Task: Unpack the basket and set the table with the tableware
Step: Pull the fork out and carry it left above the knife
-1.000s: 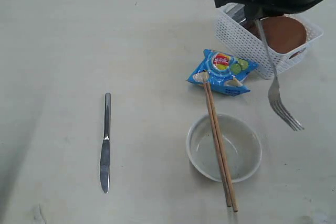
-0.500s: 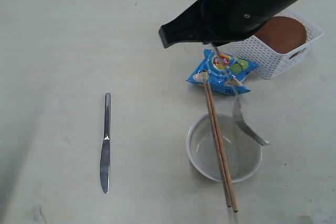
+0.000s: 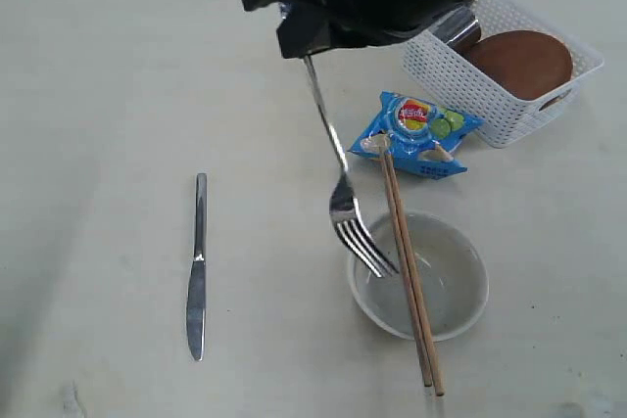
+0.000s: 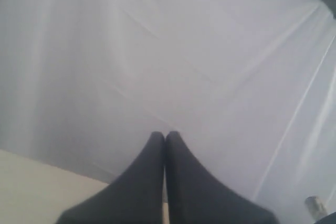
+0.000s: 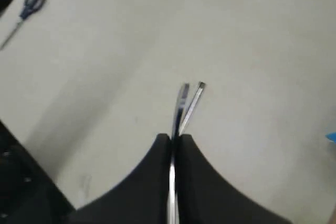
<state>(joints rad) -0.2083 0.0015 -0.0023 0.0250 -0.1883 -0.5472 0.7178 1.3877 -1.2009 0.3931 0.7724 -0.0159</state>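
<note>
Right gripper (image 3: pixel 306 44) is pinching the fork (image 3: pixel 340 183) by its handle end, jaws pressed onto the steel; fork is hanging tines-down, tips showing over the bowl (image 3: pixel 453 286) rim, just beside the chopsticks (image 3: pixel 407 271) lying across it; clearance cannot be told. Left gripper (image 4: pixel 165 137) is sitting pressed together, empty. Knife (image 3: pixel 198 261) is lying on the table (image 3: pixel 98 95), well apart; basket (image 3: pixel 441 75) is holding the plate (image 3: pixel 524 61). Risk, as judged: held so far from its tines, the fork may be twisting in the pinch; tines could clip the rim or roll the chopsticks off.
</note>
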